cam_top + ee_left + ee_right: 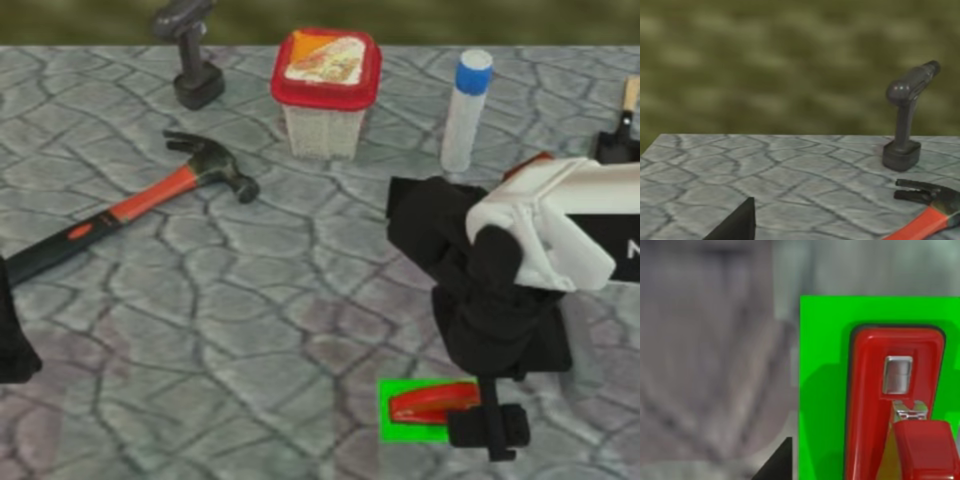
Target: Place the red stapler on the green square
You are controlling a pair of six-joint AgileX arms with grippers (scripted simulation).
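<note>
The red stapler (432,402) lies flat on the green square (405,428) near the front edge, right of centre. My right gripper (483,420) hangs over the stapler's right end and is open. In the right wrist view the stapler (867,405) rests on the green square (822,390) with its shadow under it. One dark fingertip (782,465) stands off the patch's edge, and a strip of green separates it from the stapler. The other finger is hidden. My left arm (12,340) is parked at the table's left edge.
A red-and-black hammer (150,205) lies at the left. At the back stand a dark drill (190,60), a red-lidded tub (325,90) and a white bottle with a blue cap (467,110). A dark tool (622,135) sits at the right edge.
</note>
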